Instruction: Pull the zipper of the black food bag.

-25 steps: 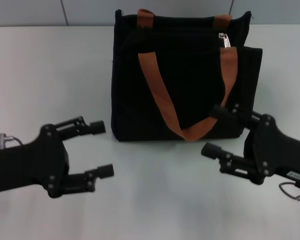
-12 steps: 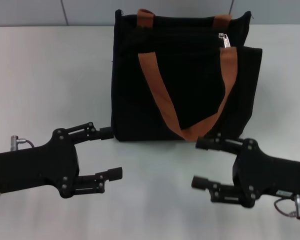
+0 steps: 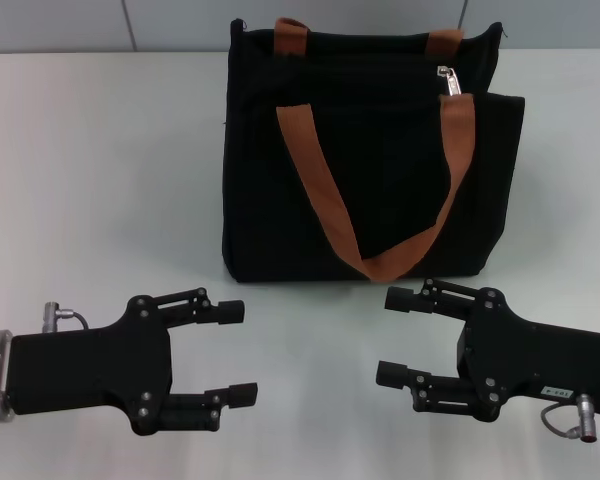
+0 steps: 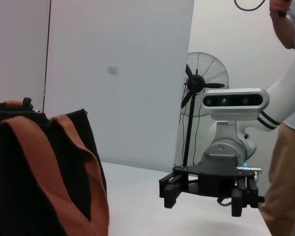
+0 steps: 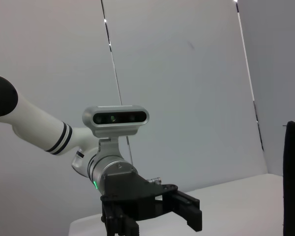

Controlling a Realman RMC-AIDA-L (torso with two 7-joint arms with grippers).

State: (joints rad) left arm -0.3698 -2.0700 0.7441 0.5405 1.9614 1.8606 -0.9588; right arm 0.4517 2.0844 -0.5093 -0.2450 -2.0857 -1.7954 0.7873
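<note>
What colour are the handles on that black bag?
Orange-brown handles on the black food bag; the head view shows them best.

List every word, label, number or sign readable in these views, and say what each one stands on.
None can be read.
Small pale label on the right gripper wrist housing: too small and blurred to read.
Boxy black fabric food bag with orange-brown straps: no print visible.
Small silver zipper pull: no marking legible.
Left gripper: no text visible.

1 black food bag (image 3: 375,170), 1 zipper (image 3: 448,79), 2 end effectors: left end effector (image 3: 236,352), right end effector (image 3: 392,336).
</note>
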